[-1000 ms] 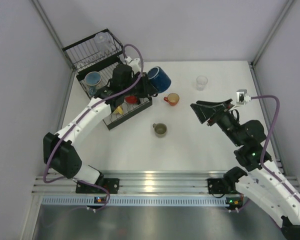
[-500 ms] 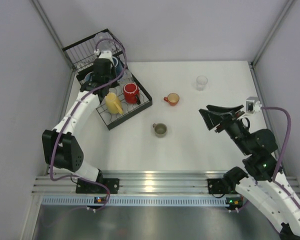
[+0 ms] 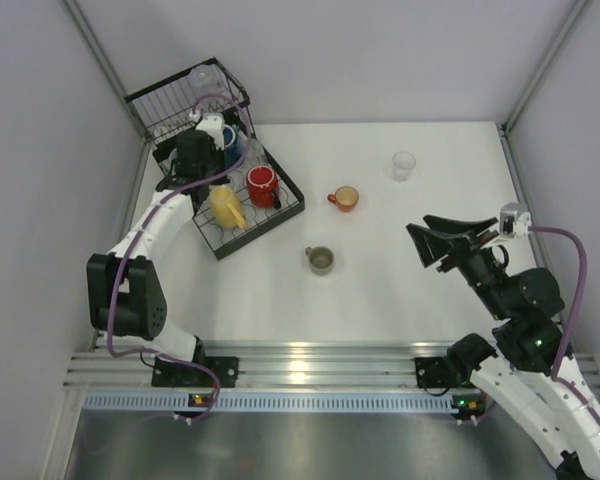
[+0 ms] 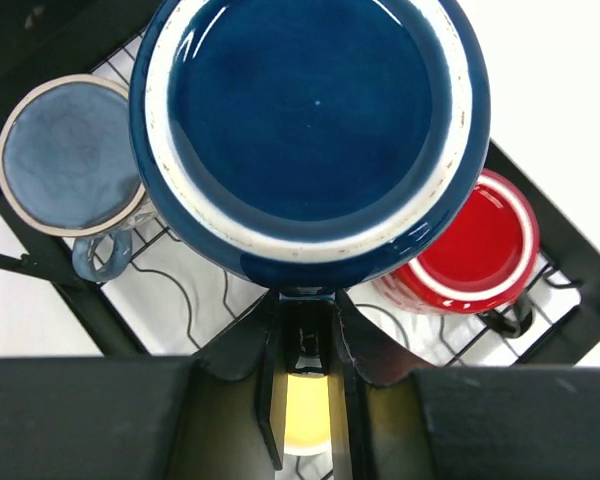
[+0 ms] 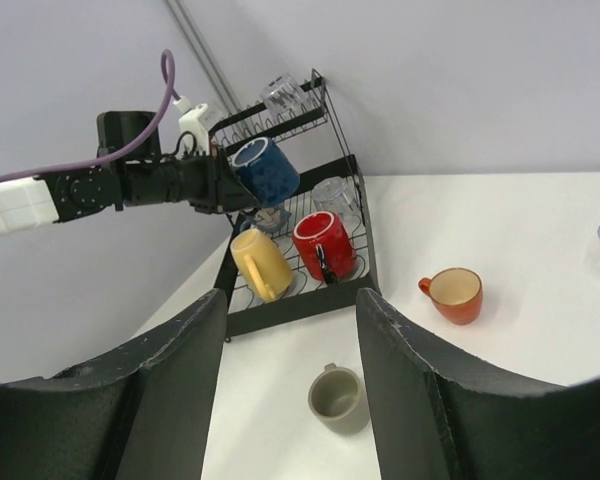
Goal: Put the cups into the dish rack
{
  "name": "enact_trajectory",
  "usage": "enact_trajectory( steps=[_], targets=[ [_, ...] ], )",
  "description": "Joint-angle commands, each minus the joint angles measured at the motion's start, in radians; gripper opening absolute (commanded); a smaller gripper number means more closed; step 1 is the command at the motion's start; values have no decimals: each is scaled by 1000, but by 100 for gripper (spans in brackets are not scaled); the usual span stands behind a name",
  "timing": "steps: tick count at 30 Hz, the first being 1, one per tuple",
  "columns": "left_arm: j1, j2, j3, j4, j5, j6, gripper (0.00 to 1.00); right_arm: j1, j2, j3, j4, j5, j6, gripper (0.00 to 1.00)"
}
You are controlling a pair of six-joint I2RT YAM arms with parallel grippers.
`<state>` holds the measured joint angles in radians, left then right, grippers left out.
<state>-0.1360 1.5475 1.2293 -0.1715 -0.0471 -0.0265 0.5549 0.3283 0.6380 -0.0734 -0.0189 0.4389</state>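
Observation:
My left gripper point(image 4: 305, 300) is shut on the handle of a dark blue mug point(image 4: 315, 130), held bottom-up above the dish rack point(image 4: 580, 275). In the top view this gripper point(image 3: 218, 150) and the blue mug point(image 3: 232, 147) hang over the rack's rear part. In the rack point(image 3: 280, 215) lie a red mug point(image 3: 263, 185), a yellow mug point(image 3: 225, 207) and a light blue mug point(image 4: 72, 155). On the table stand an orange-red cup point(image 3: 344, 198), an olive-grey cup point(image 3: 320, 260) and a clear tumbler point(image 3: 404, 165). My right gripper point(image 3: 420, 228) is open and empty, to the right of the cups.
A clear tumbler point(image 3: 202, 78) sits in the tall basket part of the rack. Grey walls close in the table on the left, back and right. The right wrist view shows the olive-grey cup point(image 5: 338, 398) between my open fingers point(image 5: 410, 380), well below them.
The left arm has swung the blue mug from the rack's right side back over its rear left part. The right arm has drawn back toward the near right.

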Motion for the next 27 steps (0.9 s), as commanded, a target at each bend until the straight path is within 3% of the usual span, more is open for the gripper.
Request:
enact_trajectory(
  steps=[1, 7, 27],
  targets=[
    [33, -24, -4, 214, 42, 65, 0, 16, -31, 25, -3, 13, -28, 56],
    [69, -39, -85, 300, 154, 176, 0, 16, -70, 26, -35, 53, -55, 55],
    [104, -55, -137, 343, 133, 221, 0, 16, -80, 38, -51, 56, -68, 55]
  ],
)
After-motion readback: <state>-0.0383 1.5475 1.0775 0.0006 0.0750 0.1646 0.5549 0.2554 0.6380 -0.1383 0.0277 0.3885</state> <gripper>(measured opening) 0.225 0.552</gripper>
